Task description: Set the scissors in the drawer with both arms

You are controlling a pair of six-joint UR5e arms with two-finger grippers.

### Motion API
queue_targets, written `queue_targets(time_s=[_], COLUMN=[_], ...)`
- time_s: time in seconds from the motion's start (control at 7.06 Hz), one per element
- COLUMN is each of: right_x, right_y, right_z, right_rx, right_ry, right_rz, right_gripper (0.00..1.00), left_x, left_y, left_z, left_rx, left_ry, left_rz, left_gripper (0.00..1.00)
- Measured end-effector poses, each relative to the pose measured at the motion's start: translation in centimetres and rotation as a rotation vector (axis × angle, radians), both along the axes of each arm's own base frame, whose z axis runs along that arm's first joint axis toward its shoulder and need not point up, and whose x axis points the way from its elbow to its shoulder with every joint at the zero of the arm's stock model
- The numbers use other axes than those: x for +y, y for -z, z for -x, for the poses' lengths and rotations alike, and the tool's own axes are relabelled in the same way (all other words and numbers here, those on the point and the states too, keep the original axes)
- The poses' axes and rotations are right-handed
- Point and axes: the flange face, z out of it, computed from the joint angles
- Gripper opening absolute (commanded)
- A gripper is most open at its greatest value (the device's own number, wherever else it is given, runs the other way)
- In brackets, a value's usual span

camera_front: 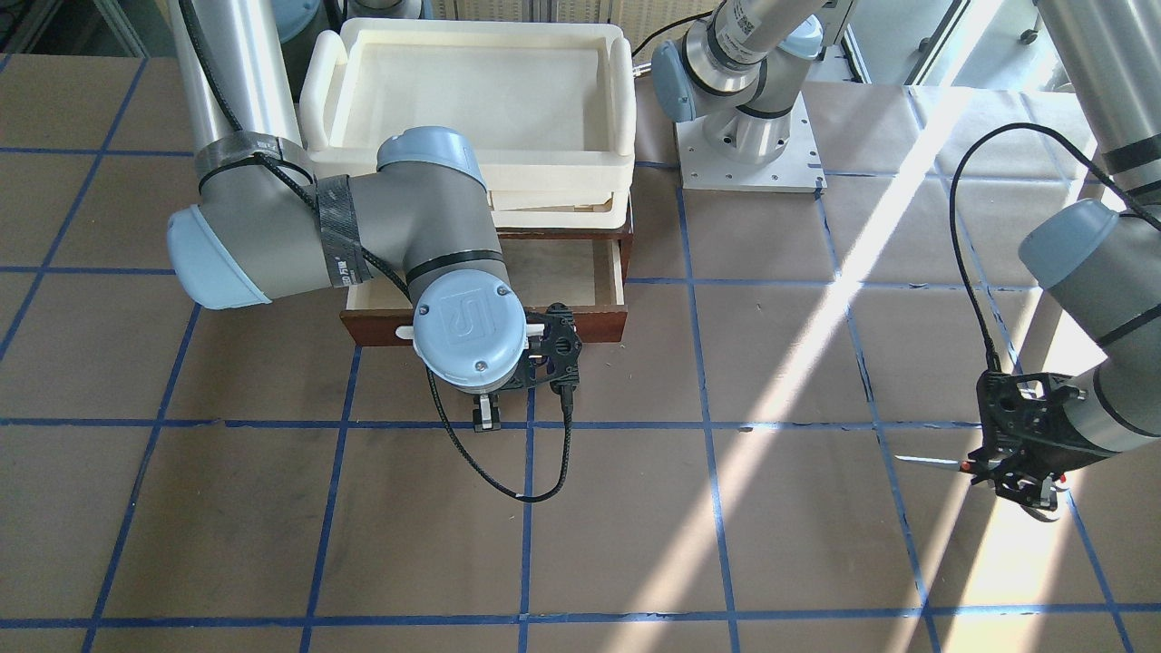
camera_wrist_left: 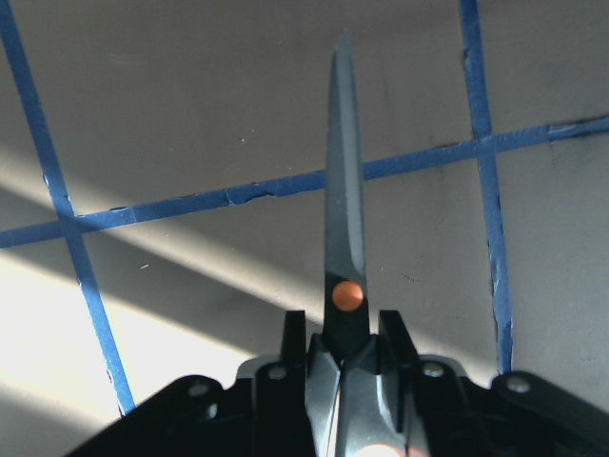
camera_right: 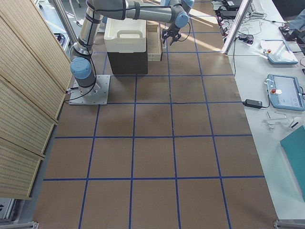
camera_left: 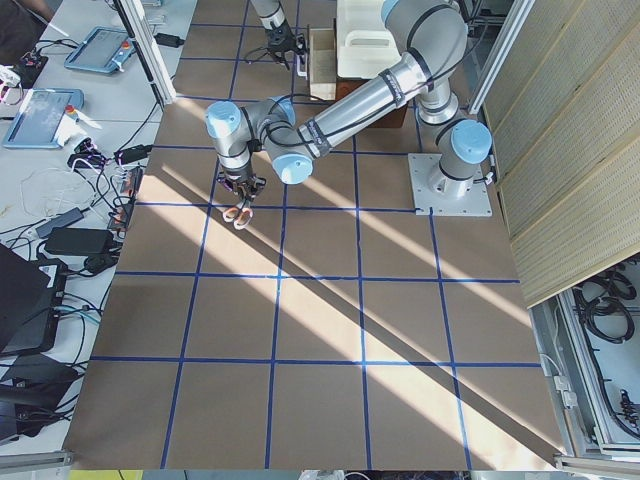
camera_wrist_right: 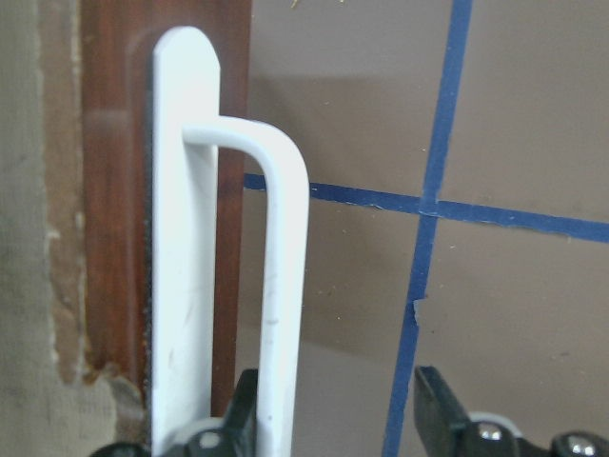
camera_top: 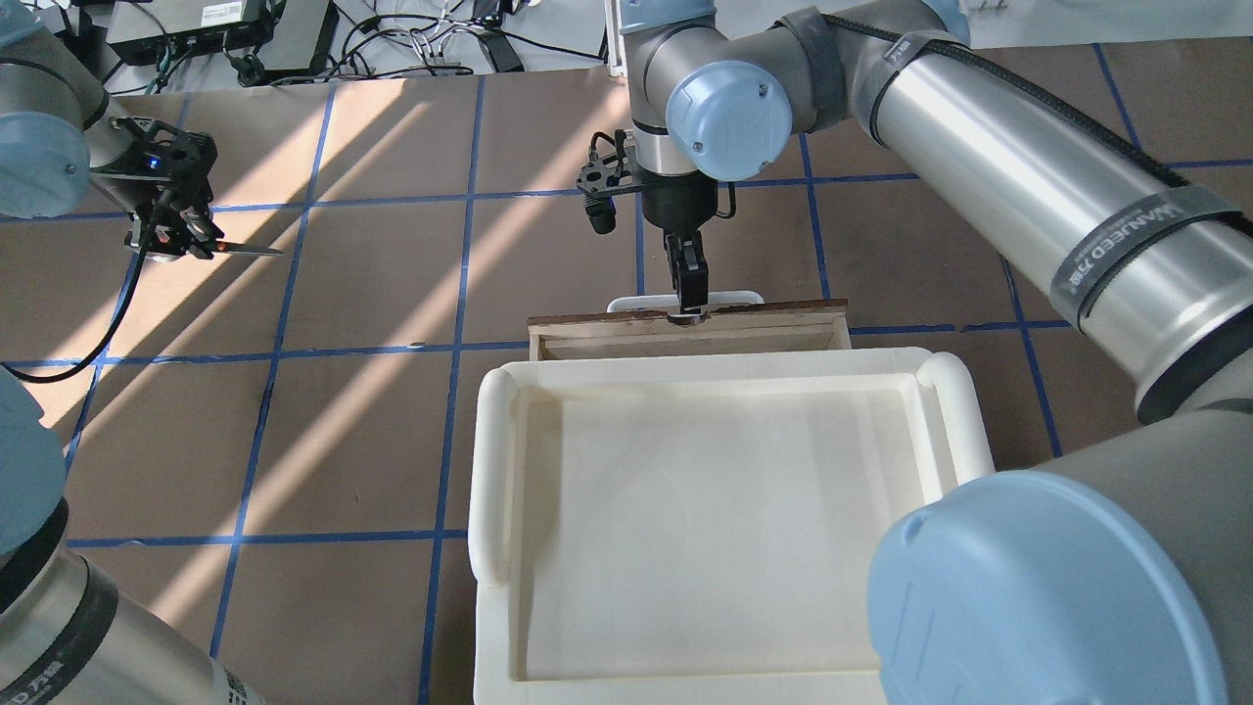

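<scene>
Nearest, left gripper is clamped on the scissors at the handle end, blades closed and sticking out over the table, well apart from the drawer. Further back, right gripper has its jaws spread either side of the white bar handle. Drawer sits partly pulled out under the cream tray.

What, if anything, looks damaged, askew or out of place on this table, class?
Nothing is spilled or askew. Only wear stands out: the drawer front is chipped along its edge beside the white handle, and the blue tape on the table is frayed in spots.
</scene>
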Motion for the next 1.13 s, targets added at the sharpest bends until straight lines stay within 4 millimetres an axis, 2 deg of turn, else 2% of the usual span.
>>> queue_targets(time_s=[0.42,0.99,1.13], right_x=[-1.6,-2.7,-2.8], right_y=[-0.2,-0.9,-1.0], right_z=[0.3,0.3,0.3], right_rx=[0.004,-0.002,-0.003], right_ry=[-0.002,-0.016,-0.019], right_rz=[0.093,0.183,0.194], right_gripper=[0.61,0.62,0.74], left_x=[0.0,0.0,0.0], left_y=[0.3,0.5,0.6], left_z=[0.1,0.2,0.2], left_rx=[0.003,0.008,0.008], left_ry=[-0.017,-0.019,-0.019], left_rz=[-0.008,-0.017,-0.018], left_gripper=[0.00,0.00,0.00])
